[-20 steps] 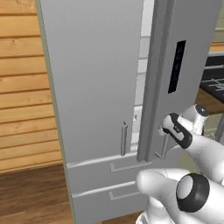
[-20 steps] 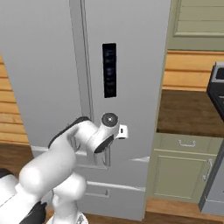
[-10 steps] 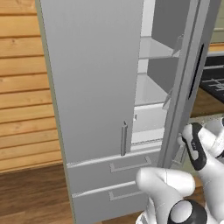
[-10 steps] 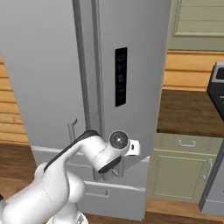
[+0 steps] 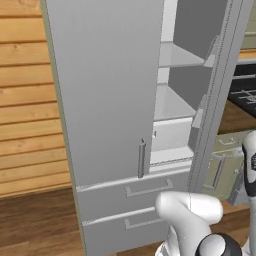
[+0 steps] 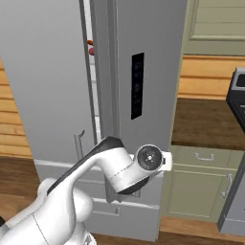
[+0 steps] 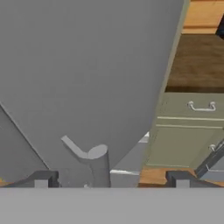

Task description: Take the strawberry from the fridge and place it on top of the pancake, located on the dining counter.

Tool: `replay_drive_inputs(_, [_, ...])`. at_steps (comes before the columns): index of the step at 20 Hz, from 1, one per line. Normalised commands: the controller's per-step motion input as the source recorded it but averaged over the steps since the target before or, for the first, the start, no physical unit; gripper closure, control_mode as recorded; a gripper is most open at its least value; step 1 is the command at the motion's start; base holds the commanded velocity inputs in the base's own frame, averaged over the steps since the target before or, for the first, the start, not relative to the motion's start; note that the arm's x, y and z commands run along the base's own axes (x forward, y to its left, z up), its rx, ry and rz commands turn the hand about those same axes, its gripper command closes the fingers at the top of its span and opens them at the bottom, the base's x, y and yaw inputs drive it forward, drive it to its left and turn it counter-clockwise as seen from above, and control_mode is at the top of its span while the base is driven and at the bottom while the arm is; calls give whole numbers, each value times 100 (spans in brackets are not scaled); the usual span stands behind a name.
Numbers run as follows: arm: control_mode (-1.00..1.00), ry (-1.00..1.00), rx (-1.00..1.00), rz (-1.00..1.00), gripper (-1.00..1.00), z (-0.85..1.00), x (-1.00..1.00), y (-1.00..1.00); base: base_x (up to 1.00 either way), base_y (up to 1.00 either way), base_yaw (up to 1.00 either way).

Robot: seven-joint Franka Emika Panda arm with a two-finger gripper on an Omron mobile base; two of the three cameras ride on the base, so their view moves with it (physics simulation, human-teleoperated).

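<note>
The light grey fridge (image 5: pixel 110 95) has its left door closed and its right door (image 6: pixel 143 72) swung partly open, baring pale shelves (image 5: pixel 172 102). Through the door gap a small dark red spot, likely the strawberry (image 6: pixel 91 50), sits just under an orange-red item. My gripper (image 7: pixel 110 179) is open, its fingertips (image 7: pixel 41 179) wide apart and backed off from the right door's bar handle (image 7: pixel 98 166). My wrist (image 6: pixel 150 159) is low, standing off from that door. The pancake and the dining counter are out of view.
Pale green base cabinets (image 6: pixel 201 186) with drawer handles stand right of the fridge under a brown countertop (image 6: pixel 206 119). A dark stove (image 6: pixel 238 95) is at the far right. A wood-plank wall (image 5: pixel 25 100) lies left of the fridge, with two fridge drawers (image 5: pixel 130 205) below.
The right fridge door has swung further open, showing more shelves. The jaws have spread wide and let go of the door's handle. The arm has moved right with the door.
</note>
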Motion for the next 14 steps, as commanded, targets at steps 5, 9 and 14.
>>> replay_drive_inputs(5, [-100,1,-26,0,-100,87,-49,77,0,0,0])
replay_drive_inputs(9, [-100,21,-54,0,-100,65,0,100,0,0,0])
replay_drive_inputs(14, [-100,32,-61,0,-100,46,14,100,0,0,0])
